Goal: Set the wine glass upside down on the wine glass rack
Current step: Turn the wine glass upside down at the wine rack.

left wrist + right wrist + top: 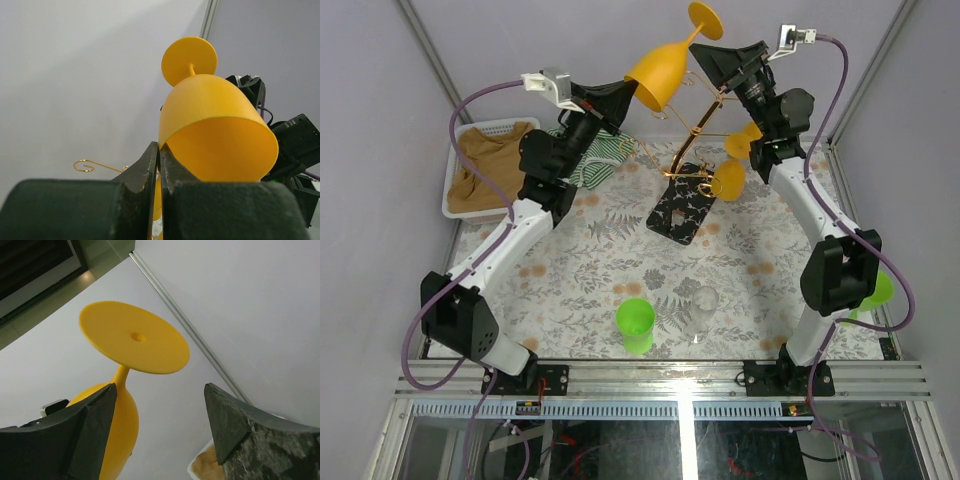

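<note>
Here, wine glass (215, 115) rim behind left pincer (159, 148).

You're looking at a robot test cell in a lab: a left arm (510, 235) and right arm (810, 205) bolted to a metal rail (660, 378), a purple cable (842, 70) trailing, and plain grey wall panels (370, 120) on a metal post (432, 55) boxing in the floral-covered worktop (590, 270).

The orange wine glass (658, 72) is hanging in the air at the table's far side, tilting upside down with its foot pointing up and right and its rim pinched by the left gripper (626, 95). The gold wire wine glass rack (682, 208) is standing just below it on a black floral base.
</note>
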{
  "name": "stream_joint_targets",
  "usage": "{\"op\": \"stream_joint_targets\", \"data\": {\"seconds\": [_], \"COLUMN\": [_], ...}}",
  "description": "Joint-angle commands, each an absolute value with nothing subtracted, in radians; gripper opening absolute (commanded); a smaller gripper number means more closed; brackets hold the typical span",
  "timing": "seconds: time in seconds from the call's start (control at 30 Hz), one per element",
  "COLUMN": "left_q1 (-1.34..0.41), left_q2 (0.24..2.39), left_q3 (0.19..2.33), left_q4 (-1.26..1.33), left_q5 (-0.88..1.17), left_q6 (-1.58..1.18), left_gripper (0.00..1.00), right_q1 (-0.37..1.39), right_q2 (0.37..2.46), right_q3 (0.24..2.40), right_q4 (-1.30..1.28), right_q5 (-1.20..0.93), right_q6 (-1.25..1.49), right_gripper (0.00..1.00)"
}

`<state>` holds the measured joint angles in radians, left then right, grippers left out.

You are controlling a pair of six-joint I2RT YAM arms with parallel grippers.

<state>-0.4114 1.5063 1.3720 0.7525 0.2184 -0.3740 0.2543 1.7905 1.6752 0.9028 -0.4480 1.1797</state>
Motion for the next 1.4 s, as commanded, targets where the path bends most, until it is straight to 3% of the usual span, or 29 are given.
{"op": "stream_joint_targets", "data": {"seconds": [0.0, 0.27, 0.5, 0.8, 1.07, 1.23, 1.37], "left_q1": [-0.408, -0.410, -0.422, -0.443, -0.449, -0.451, -0.452], "left_q2": [1.529, 1.542, 1.571, 1.585, 1.591, 1.596, 1.603], "left_q3": [1.359, 1.342, 1.356, 1.366, 1.376, 1.384, 1.393], "left_q4": [0.834, 0.860, 0.873, 0.874, 0.873, 0.874, 0.875], "left_q5": [0.241, 0.227, 0.238, 0.258, 0.244, 0.225, 0.224], "left_q6": [-0.399, -0.425, -0.451, -0.452, -0.445, -0.436, -0.437], "left_gripper": [0.00, 0.00, 0.00, 0.00, 0.00, 0.00, 0.00], "right_q1": [0.253, 0.252, 0.252, 0.252, 0.253, 0.252, 0.252], "right_q2": [1.802, 1.804, 1.842, 1.837, 1.836, 1.824, 1.818], "right_q3": [1.743, 1.763, 1.822, 1.826, 1.831, 1.817, 1.807], "right_q4": [0.992, 0.988, 0.987, 0.966, 0.950, 0.929, 0.918], "right_q5": [-0.485, -0.494, -0.520, -0.518, -0.537, -0.544, -0.546], "right_q6": [1.231, 1.221, 1.248, 1.206, 1.200, 1.187, 1.178], "right_gripper": [0.76, 0.73, 0.50, 0.46, 0.27, 0.31, 0.43]}}
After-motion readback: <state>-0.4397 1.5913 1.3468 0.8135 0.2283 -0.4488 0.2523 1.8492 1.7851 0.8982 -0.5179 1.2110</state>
